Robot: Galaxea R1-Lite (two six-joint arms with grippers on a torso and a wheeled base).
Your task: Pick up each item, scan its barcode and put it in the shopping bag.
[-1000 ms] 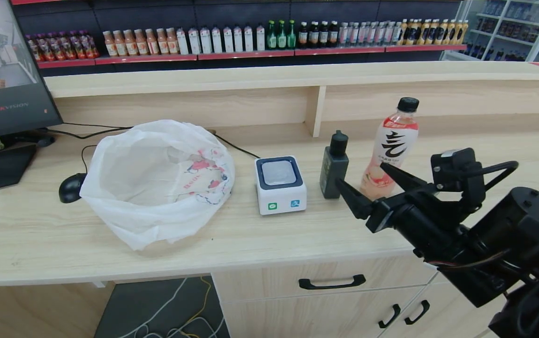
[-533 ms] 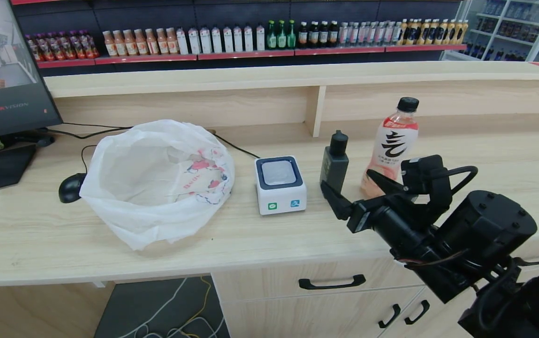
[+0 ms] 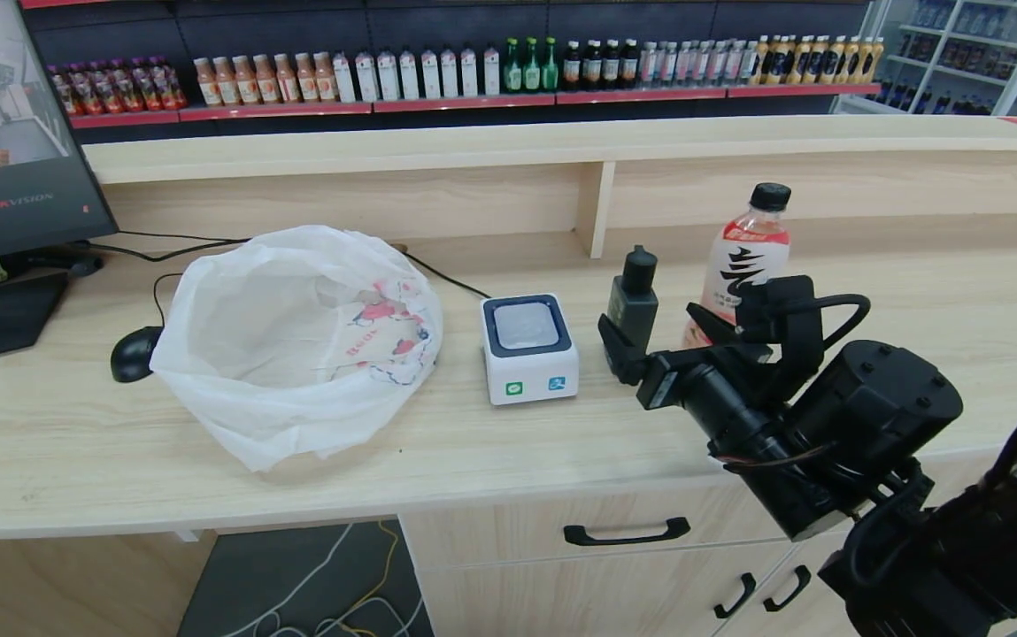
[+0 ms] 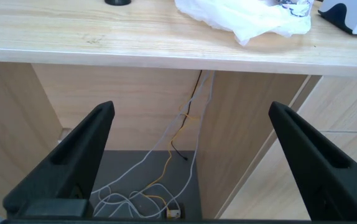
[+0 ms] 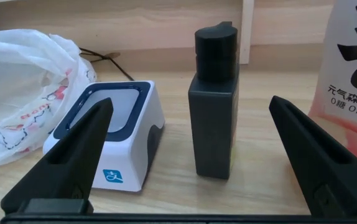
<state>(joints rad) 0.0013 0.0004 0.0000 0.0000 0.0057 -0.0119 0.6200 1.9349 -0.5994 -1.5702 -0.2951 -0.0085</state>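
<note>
A dark squarish bottle [image 3: 631,310] [image 5: 213,118] stands upright on the counter right of the white scanner [image 3: 527,348] [image 5: 110,145]. A pink drink bottle [image 3: 745,257] [image 5: 354,81] with a black cap stands further right. The white shopping bag [image 3: 300,336] [image 5: 23,93] lies open to the scanner's left. My right gripper [image 3: 657,334] is open above the counter top, its fingers [image 3: 616,347] pointing at the dark bottle but still short of it, not touching it. My left gripper [image 4: 191,155] hangs open in front of the counter's front edge, holding nothing.
A black mouse [image 3: 132,352] and a monitor [image 3: 3,168] sit at the counter's left. A raised wooden shelf [image 3: 561,141] with a divider runs behind the items. Drawers with black handles [image 3: 626,533] are under the counter. Cables [image 4: 166,180] lie on the floor.
My right gripper has advanced left and forward from beside the pink bottle until its open fingers are lined up with the dark bottle, still short of it. The items have not moved.
</note>
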